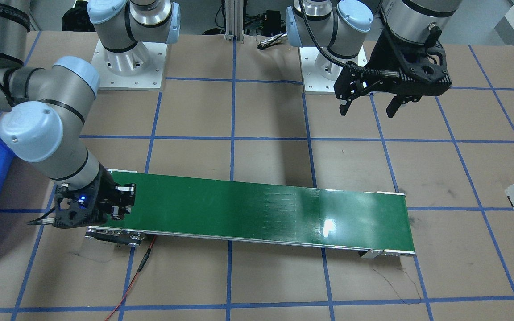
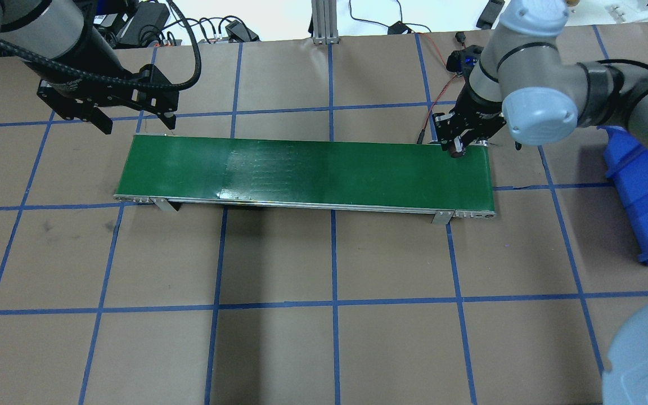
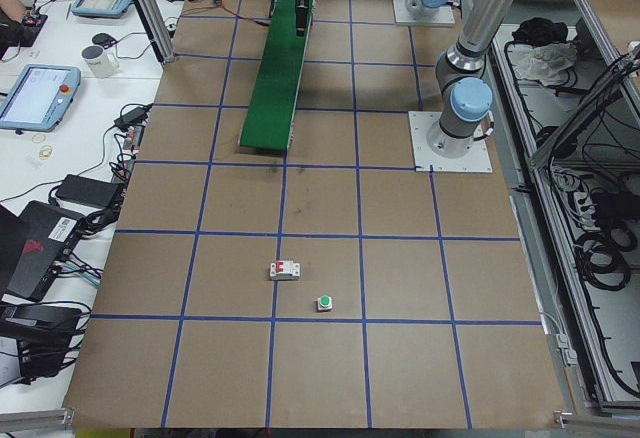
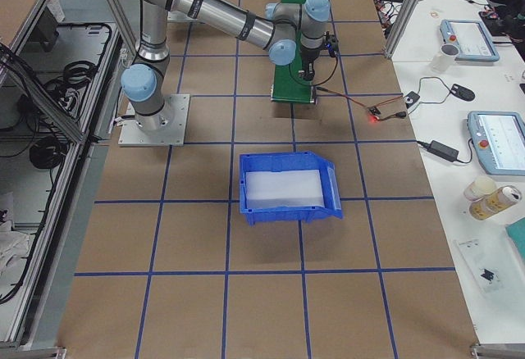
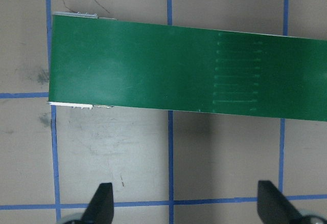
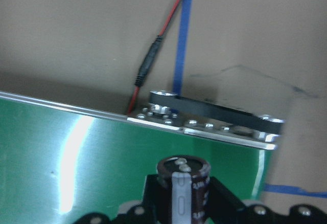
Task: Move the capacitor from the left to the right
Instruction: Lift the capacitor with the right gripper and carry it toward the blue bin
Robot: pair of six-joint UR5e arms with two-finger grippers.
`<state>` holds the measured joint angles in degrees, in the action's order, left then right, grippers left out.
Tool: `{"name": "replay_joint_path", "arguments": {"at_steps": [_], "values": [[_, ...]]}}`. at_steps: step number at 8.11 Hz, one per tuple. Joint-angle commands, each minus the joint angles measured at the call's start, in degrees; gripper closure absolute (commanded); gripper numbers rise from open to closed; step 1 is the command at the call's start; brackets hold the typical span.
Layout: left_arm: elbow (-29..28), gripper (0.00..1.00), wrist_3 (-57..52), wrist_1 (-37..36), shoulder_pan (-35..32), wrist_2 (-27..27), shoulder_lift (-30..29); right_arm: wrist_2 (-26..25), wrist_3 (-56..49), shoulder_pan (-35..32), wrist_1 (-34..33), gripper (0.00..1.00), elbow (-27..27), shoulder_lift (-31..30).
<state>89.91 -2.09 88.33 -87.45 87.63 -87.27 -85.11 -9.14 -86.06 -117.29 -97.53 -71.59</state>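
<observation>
Green conveyor belt [image 5: 168, 75] across top, left pincer [image 5: 187, 204] tips wide apart at btm, blue-taped table [image 5: 112, 147].

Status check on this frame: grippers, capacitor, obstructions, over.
Left gripper open, empty, hovering by the belt's left end. Right gripper shut on capacitor, over belt's right end. Red wire beside that end, apart from gripper.

Green conveyor belt [image 1: 261, 209]: smooth, glossy, glare patch; side rail [image 6: 204, 128] bare metal. Matt brown paper over table [image 2: 329, 349]. Shiny dark sleeve, metallic top on capacitor [image 6: 183, 183].
</observation>
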Motion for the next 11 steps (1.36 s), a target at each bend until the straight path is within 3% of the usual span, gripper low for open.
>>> {"name": "replay_joint_path", "arguments": {"at_steps": [1, 4, 5, 7, 8, 10, 11], "values": [[-0.08, 0.00, -0.11, 0.00, 0.00, 0.00, 0.09, -6.02, -13.37, 8.23, 5.85, 1.00, 5.60, -2.84], [0.00, 0.00, -0.20, 0.00, 0.00, 0.00, 0.44, -6.12, -42.45, 22.13, 4.97, 1.00, 5.60, -4.35], [0.00, 0.00, -0.20, 0.00, 0.00, 0.09, 0.52, -8.55, -50.11, 27.04, 4.18, 1.00, 5.51, -4.43], [0.01, 0.00, -0.20, 0.00, 0.00, 0.00, 0.52, -8.32, -61.65, 35.32, 1.12, 1.00, 5.16, -3.04], [0.00, 0.00, -0.20, 0.00, 0.00, 0.09, 0.52, -8.05, -63.35, 38.31, -0.03, 1.00, 4.12, -1.55], [0.01, 0.00, -0.29, 0.00, 0.00, 0.00, 0.52, -5.78, -63.63, 39.21, -10.80, 1.00, -1.23, 3.36], [0.00, 0.00, -0.20, 0.00, 0.00, 0.00, 0.52, -5.59, -63.55, 39.22, -11.20, 1.00, -1.78, 5.04]]}}
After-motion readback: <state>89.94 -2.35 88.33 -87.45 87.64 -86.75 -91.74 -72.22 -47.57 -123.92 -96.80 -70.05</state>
